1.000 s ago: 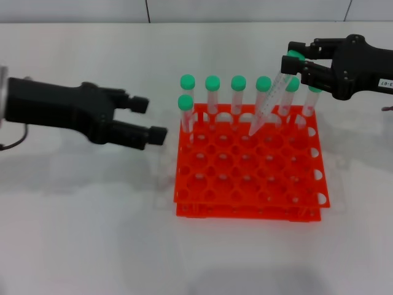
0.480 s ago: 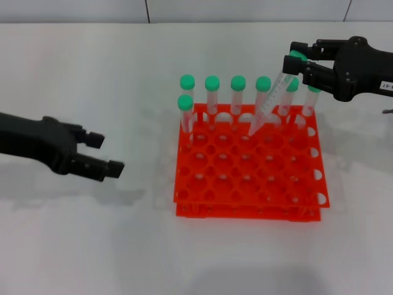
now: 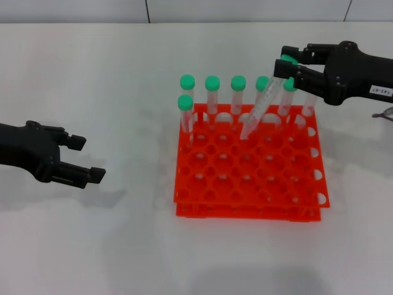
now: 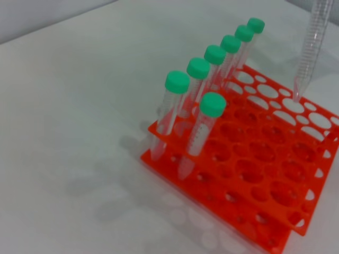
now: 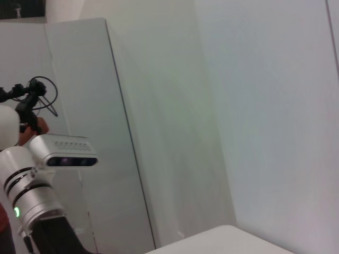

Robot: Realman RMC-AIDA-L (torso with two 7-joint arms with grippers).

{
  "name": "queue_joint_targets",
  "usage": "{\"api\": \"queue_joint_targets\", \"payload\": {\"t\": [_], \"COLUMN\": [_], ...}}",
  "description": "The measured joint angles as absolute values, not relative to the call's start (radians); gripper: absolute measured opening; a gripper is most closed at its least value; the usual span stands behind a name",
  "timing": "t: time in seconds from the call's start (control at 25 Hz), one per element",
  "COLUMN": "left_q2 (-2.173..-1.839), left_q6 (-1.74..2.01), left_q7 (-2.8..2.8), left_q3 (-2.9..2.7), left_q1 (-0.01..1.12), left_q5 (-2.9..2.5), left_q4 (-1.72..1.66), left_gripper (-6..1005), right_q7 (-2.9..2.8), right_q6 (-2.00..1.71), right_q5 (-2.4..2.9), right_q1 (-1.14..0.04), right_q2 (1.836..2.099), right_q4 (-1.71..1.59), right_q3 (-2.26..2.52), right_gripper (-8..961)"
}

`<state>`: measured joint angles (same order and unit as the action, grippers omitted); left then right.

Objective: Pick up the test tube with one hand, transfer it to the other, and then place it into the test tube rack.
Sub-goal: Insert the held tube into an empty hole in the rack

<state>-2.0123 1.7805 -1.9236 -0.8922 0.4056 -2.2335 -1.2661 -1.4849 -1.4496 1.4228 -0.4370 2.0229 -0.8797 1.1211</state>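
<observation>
On the white table (image 3: 123,246), the test tube (image 3: 261,110) is held tilted by its green cap in the pinching right gripper (image 3: 288,64), its tip seen in the left wrist view just above the far holes of the test tube rack (image 3: 249,169), while the left gripper (image 3: 80,160) is spread apart well left of it.

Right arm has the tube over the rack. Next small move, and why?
Probably carry the tube left along the rack, still tilted. The right end effector grips the test tube near its green cap; it hangs tilted, its tip just above a second-row hole of the test tube rack, not yet in. The left end effector sits open, well clear.
</observation>
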Motion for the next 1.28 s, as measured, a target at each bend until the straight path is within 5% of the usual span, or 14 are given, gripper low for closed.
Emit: {"api": "queue_joint_targets", "payload": {"t": [0.84, 1.28], "left_q2": [-2.074, -2.074], "left_q6": [1.718, 1.701], "left_q7": [-1.753, -1.733], "left_q3": [-0.893, -0.893], "left_q1": [0.392, 0.392], "left_q5": [-2.228, -2.228], "left_q4": [-1.172, -1.145], "left_gripper": [888, 888], "right_q7": [-1.43, -1.335], "right_q6": [-1.264, -1.087], "right_q5": [1.283, 1.201], "right_q1": [-0.485, -0.503], "right_q2": [2.024, 2.025], "right_q4": [-0.883, -0.878], "right_q3": [1.357, 1.484], "right_gripper": [279, 279]}}
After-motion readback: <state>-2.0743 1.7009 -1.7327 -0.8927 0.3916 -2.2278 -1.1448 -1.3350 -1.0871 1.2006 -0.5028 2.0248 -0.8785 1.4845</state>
